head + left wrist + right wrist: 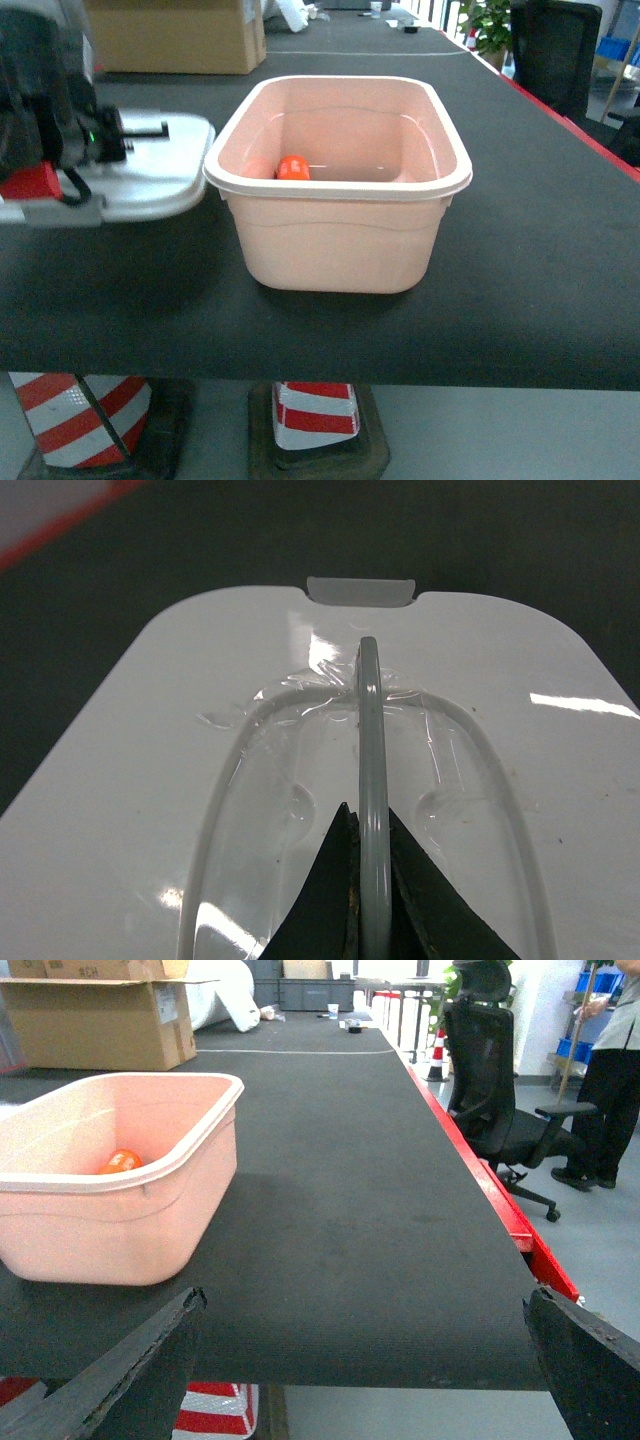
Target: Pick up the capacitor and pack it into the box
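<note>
Black table (540, 250) holds box (340, 240); capacitor (293, 168) inside, away from both jaws.

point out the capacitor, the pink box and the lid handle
capacitor (293, 168), head view, its orange top showing above the near rim.
pink box (335, 245), head view, front wall.
lid handle (369, 740), left wrist view, the grey upright bar.
</note>
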Tool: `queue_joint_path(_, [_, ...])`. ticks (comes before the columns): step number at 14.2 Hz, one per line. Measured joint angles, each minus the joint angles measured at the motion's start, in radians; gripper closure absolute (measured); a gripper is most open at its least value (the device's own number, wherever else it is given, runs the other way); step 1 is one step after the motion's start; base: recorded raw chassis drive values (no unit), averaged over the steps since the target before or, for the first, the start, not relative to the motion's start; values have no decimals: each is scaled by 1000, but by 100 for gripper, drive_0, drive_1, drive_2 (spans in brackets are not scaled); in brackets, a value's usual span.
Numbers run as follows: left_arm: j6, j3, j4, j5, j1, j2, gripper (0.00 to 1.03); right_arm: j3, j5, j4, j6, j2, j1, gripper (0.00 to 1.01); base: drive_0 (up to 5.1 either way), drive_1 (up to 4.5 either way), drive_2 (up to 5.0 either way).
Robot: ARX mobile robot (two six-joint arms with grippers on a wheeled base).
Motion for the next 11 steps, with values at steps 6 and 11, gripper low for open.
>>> queue_joint_path(6, [0, 174, -142, -74, -95, -203, 101, 0, 0, 0, 0, 0, 0, 3, 0, 0, 0])
queue_joint_path(11, [-95, 288, -261, -171, -391, -78, 101, 0, 0, 0, 0, 0, 0, 3, 0, 0, 0])
